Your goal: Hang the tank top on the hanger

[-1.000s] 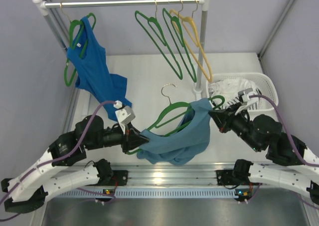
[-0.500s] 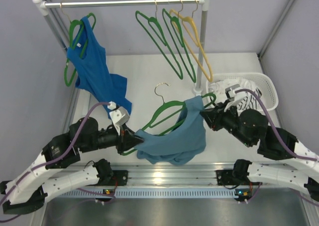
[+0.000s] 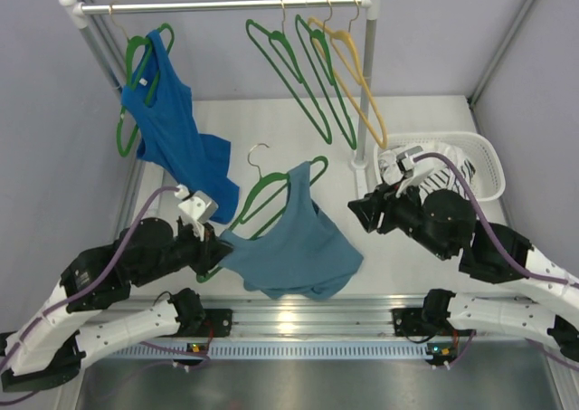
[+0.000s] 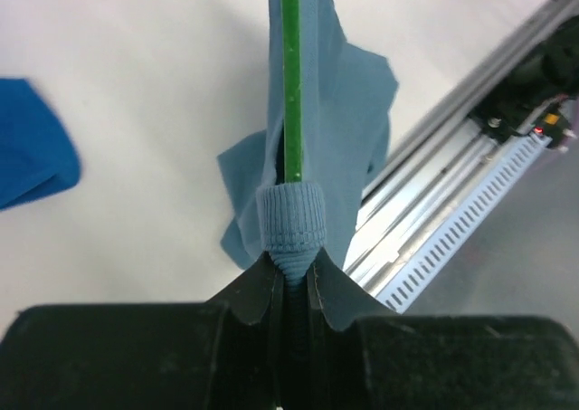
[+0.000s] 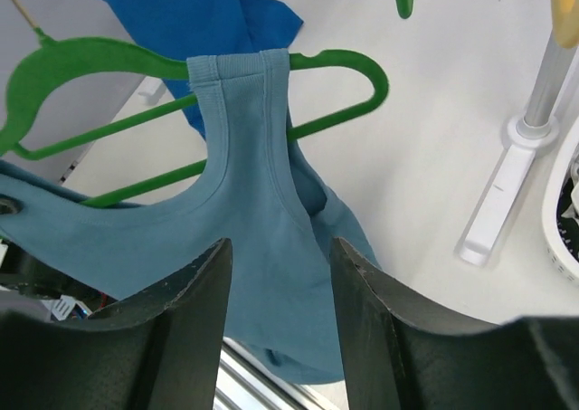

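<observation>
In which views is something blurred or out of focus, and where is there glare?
Top external: even light, sharp, one glare spot on the metal rail. Left wrist: the tank top strap and hanger are clear, the rail behind is soft. Right wrist: the right fingers are dark and blurred; the tank top is sharp.

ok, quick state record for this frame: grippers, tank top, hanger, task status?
left gripper: shut on one tank top strap and the hanger's end together
right gripper: open, clear of the cloth, facing it
tank top: other strap looped over a hanger shoulder, body hanging below
hanger: green, tilted, carried by the left gripper, not on the rail
status: one strap on, one not yet seated
</observation>
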Available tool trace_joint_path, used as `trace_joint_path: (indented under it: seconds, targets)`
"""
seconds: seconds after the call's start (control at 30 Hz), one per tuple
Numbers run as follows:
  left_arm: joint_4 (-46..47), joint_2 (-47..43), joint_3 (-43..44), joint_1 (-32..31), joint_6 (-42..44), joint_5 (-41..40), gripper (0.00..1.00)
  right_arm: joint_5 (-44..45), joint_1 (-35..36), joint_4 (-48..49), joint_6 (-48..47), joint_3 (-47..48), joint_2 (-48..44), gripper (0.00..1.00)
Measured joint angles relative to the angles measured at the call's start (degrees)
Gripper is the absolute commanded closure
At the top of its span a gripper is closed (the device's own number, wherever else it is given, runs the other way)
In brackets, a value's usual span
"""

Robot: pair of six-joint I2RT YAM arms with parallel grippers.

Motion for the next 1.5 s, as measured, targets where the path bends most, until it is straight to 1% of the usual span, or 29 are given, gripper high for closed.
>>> trace_joint_path:
  seconds: [0.1, 0.17, 0.27, 0.4, 0.53, 0.6, 0.67, 0.7, 0.77, 0.8, 0.87, 0.93, 1.0, 1.13, 1.37, 1.5]
  targets:
    - [-3.65, 0.70, 1.51, 0.00, -1.86, -5.90, 1.00, -0.02, 0.00, -0.46, 0.00, 2.14, 0.39, 0.52]
    - [-6.34, 2.38, 3.98, 0.00, -3.34, -10.93, 1.00, -0.02, 0.00, -0.87, -0.02, 4.00, 1.05, 0.52]
    - [-8.61, 6.34, 9.16, 0.00, -4.81, -18.16, 1.00, 0.00, 0.00, -1.77, -0.04, 6.80, 2.03, 0.52]
    - [-8.85, 12.96, 16.79, 0.04, -4.83, -25.42, 1.00, -0.11, 0.00, -2.71, -0.17, 9.86, 3.50, 0.53]
    - [-8.52, 20.59, 23.52, 0.11, -3.82, -29.73, 1.00, -0.17, 0.00, -4.00, -0.39, 12.66, 4.87, 0.53]
    - [-8.13, 23.93, 25.64, 0.81, -2.64, -30.27, 1.00, -0.28, 0.00, -4.48, -0.59, 13.16, 5.16, 0.53]
    - [-7.72, 26.80, 26.95, 2.86, -1.18, -29.38, 1.00, -0.46, 0.00, -4.85, -0.63, 13.20, 5.25, 0.53]
    - [-7.28, 28.17, 27.39, 5.40, -0.13, -27.80, 1.00, -0.57, 0.00, -5.14, -0.66, 13.27, 5.33, 0.53]
    - [-6.36, 30.47, 28.04, 12.48, 2.05, -22.67, 1.00, -0.76, 0.00, -5.84, -0.68, 13.79, 5.66, 0.53]
    - [-5.79, 31.36, 28.17, 17.51, 3.32, -19.26, 1.00, -0.81, 0.00, -5.92, -0.74, 14.03, 5.84, 0.53]
    - [-5.11, 32.83, 28.72, 24.46, 4.92, -14.36, 1.00, -1.03, 0.00, -6.27, -0.94, 14.60, 6.01, 0.54]
    - [-4.50, 33.90, 29.35, 29.27, 6.29, -10.78, 1.00, -1.03, 0.00, -6.49, -1.09, 14.80, 5.92, 0.53]
    - [-4.13, 34.71, 30.71, 31.93, 7.56, -7.08, 1.00, -0.98, 0.00, -6.69, -1.16, 15.06, 5.88, 0.53]
    - [-3.91, 36.06, 34.95, 34.97, 8.98, -2.03, 1.00, -0.92, 0.00, -7.30, -1.31, 15.45, 5.81, 0.53]
    - [-3.28, 38.25, 42.40, 40.39, 10.51, 2.60, 1.00, -0.46, 0.00, -7.78, -2.16, 16.57, 6.23, 0.53]
    - [-2.67, 40.02, 45.03, 43.47, 10.93, 5.11, 1.00, -0.31, 0.00, -7.93, -2.54, 17.20, 6.78, 0.52]
